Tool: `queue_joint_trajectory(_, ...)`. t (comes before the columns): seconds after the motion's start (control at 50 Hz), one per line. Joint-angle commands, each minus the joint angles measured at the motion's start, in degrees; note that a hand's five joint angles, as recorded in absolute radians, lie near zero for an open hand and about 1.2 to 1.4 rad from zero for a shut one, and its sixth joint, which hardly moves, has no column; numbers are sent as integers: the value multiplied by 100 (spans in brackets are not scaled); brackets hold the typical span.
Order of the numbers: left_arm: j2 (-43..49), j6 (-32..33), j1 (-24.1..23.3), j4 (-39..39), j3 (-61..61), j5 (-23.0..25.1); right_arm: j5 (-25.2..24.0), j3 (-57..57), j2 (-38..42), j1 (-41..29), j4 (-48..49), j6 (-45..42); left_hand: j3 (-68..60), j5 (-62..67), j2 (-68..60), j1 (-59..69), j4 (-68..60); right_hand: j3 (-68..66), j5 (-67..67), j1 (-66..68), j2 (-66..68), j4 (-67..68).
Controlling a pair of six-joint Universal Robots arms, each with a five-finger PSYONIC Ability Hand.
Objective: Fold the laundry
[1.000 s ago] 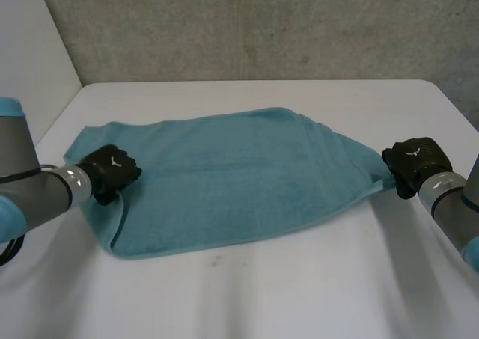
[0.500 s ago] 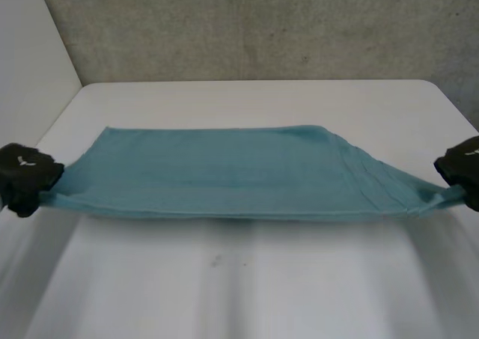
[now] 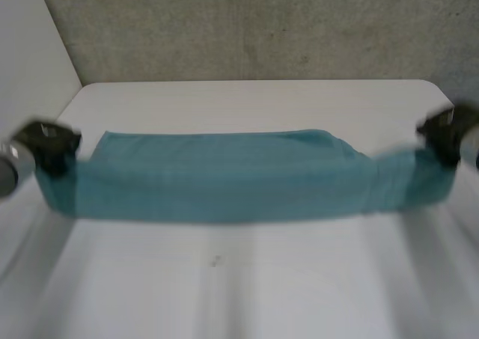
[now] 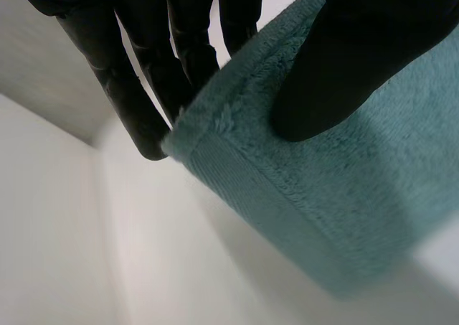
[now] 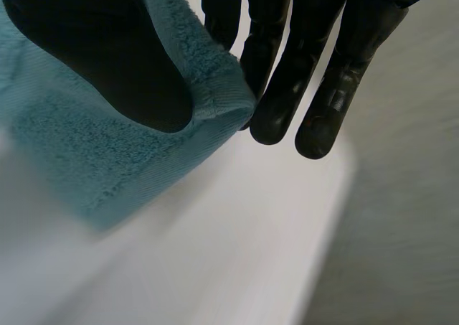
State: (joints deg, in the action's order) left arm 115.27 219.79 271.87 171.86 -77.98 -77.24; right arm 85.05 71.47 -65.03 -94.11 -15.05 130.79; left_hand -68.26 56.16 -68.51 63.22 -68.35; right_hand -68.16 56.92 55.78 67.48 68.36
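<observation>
White tabletop (image 3: 247, 99), with the teal towel (image 3: 224, 178) stretched over its middle, long axis running left to right between the arms. At its left end the left robot hand (image 3: 49, 141) pinches a corner, thumb against fingers; the right robot hand (image 3: 445, 129) pinches the right-end corner likewise.

left arm (image 3: 6, 171) cut off, right hand (image 3: 447, 134) blurred

Both black (glossy on the fingers): left hand (image 3: 48, 139), right hand (image 3: 447, 129).
</observation>
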Motion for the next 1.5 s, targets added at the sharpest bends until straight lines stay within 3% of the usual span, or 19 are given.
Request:
queue_joint_trajectory(0.02, 224, -1015, -371, 1354, 2933, -415, 232, -2469, -45, -353, 1011, 1184, -1174, 1384, -1149, 1678, -1165, -1184, 1308, 2422, 1252, 1164)
queue_joint_trajectory(0.1, -65, -1516, -460, 2751, 3113, -537, 346, -2788, -324, -371, 2231, 2009, -1174, 1384, -1149, 1678, -1165, -1184, 1308, 2422, 1252, 1164)
queue_joint_trajectory(0.18, -347, -1930, -477, 3476, 2728, -634, 346, -2193, -825, -362, 2551, 2108, -1174, 1384, -1149, 1678, -1165, -1184, 1308, 2422, 1252, 1164)
queue_joint_trajectory(0.36, -515, -2361, -425, 3916, 1128, -521, 100, -634, -985, -344, 2577, 2046, -1174, 1384, -1149, 1678, -1165, -1184, 1308, 2422, 1252, 1164)
queue_joint_trajectory(0.5, -366, -2476, -372, 4548, -513, 50, -479, 841, -906, -292, 2630, 2011, -1174, 1384, -1149, 1678, -1165, -1184, 1308, 2422, 1252, 1164)
queue_joint_trajectory(0.58, 55, -2432, -372, 4821, -1174, 200, -717, 1168, -669, -292, 2648, 2011, -1174, 1384, -1149, 1678, -1165, -1184, 1308, 2422, 1252, 1164)
queue_joint_trajectory(0.64, 398, -2414, -372, 4936, -1482, 209, -937, 1580, 120, -292, 2866, 1915, -1174, 1384, -1149, 1678, -1165, -1184, 1308, 2422, 1252, 1164)
queue_joint_trajectory(0.76, 567, -2388, -372, 4849, -1835, 209, -893, 1774, 509, -283, 2867, 1599, -1174, 1384, -1149, 1678, -1165, -1184, 1308, 2422, 1252, 1164)
queue_joint_trajectory(0.86, 172, -2204, -249, 4489, -2142, 201, -884, 1993, 107, -248, 2553, 1274, -1174, 1384, -1149, 1678, -1165, -1184, 1308, 2422, 1252, 1164)
queue_joint_trajectory(0.94, -487, -1879, 32, 3839, -2424, 192, -884, 2108, -569, -38, 1842, 1010, -1174, 1384, -1149, 1678, -1165, -1184, 1308, 2422, 1252, 1164)
queue_joint_trajectory(1.08, -1796, -1255, 480, 1950, -2758, 201, -928, 2020, -1388, 323, 119, 659, -1174, 1384, -1149, 1678, -1165, -1184, 1308, 2422, 1252, 1164)
queue_joint_trajectory(1.18, -2561, -1087, 981, 527, -2820, 323, -963, 2038, -1776, 955, -1148, -263, -1174, 1384, -1149, 1678, -1165, -1184, 1308, 2422, 1252, 1164)
queue_joint_trajectory(1.22, -2667, -1070, 1043, 305, -2828, 446, -998, 2029, -1837, 1184, -1464, -658, -1174, 1384, -1149, 1678, -1165, -1184, 1308, 2422, 1252, 1164)
queue_joint_trajectory(1.38, -2484, -1052, 1113, 480, -2864, 877, -1095, 2073, -1628, 1308, -781, -599, -1174, 1384, -1149, 1678, -1165, -1184, 1308, 2422, 1252, 1164)
queue_joint_trajectory(1.5, -1291, -1043, 886, 1147, -2496, 816, -1052, 1915, -573, 1045, 106, -90, -1174, 1384, -1149, 1678, -1165, -1184, 1308, 2422, 1252, 1164)
